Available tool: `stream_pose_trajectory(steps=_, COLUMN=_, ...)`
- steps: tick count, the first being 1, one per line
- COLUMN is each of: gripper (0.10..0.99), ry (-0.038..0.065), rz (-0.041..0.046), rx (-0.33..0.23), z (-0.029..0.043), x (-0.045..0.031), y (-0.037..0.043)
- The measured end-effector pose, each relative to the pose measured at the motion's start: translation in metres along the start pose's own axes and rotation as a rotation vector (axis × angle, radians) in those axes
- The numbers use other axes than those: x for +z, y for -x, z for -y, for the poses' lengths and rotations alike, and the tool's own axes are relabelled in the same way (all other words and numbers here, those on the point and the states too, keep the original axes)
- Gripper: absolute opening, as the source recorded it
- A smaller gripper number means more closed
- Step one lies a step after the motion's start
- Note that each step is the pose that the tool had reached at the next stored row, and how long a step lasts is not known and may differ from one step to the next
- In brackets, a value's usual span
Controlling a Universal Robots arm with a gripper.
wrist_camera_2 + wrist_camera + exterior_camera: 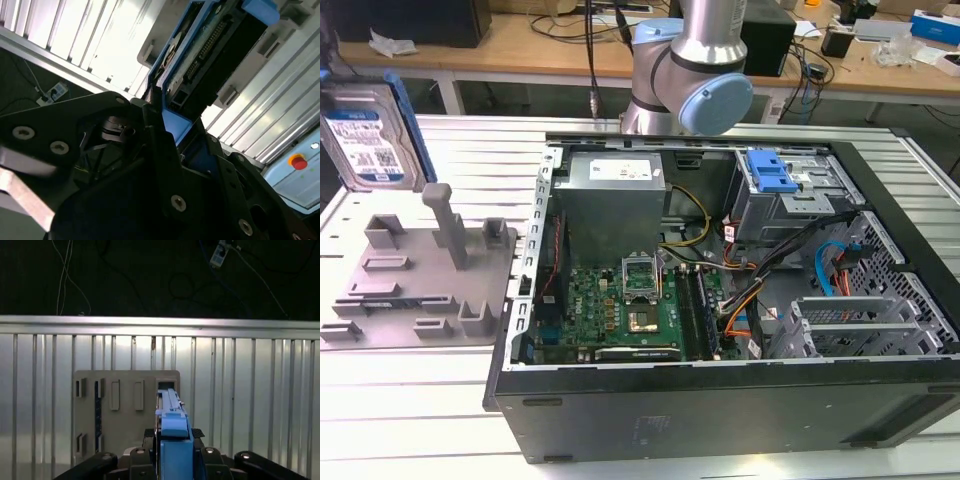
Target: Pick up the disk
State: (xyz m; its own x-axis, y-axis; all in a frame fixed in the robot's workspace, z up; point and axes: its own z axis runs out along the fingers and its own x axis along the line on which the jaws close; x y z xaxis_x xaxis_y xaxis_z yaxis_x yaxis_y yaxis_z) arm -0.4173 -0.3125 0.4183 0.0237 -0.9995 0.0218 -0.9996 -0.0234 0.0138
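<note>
hard drive [365, 135] raised at ten o'clock of the grey fixture [420, 275], hand [167, 125] clenched on its blue rails; stiff, dense, slick-faced, so edge grip suits.

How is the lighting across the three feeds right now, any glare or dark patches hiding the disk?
Exterior view: even light, the disk label is clearly lit. Second wrist view: the slatted table glares white while the gripper body sits in deep shadow. First wrist view: background above the table is nearly black; the disk's blue rail and the grey fixture stay visible.
</note>
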Motion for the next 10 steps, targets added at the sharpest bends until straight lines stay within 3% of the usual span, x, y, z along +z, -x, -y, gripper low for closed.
stream_pose_trajectory(steps=2, gripper=0.369, ry=0.0, rz=0.0, rx=0.0, z=-0.0001, x=-0.0108, y=-0.0003)
stream_pose_trajectory(steps=3, gripper=0.369, ry=0.0, rz=0.0, rx=0.0, z=-0.0003, x=-0.0207, y=-0.0007)
stream_pose_trajectory(steps=5, gripper=0.369, ry=0.0, rz=0.0, rx=0.0, z=-0.0004, x=-0.0298, y=-0.001)
stream_pose_trajectory(steps=7, gripper=0.369, ry=0.0, rz=0.0, rx=0.0, z=-0.0007, x=-0.0491, y=-0.0017)
stream_pose_trajectory(steps=9, gripper=0.369, ry=0.0, rz=0.0, rx=0.0, z=-0.0009, x=-0.0593, y=-0.0022)
stream_pose_trajectory(steps=10, gripper=0.369, ry=0.0, rz=-0.0001, rx=0.0, z=-0.001, x=-0.0687, y=-0.0027)
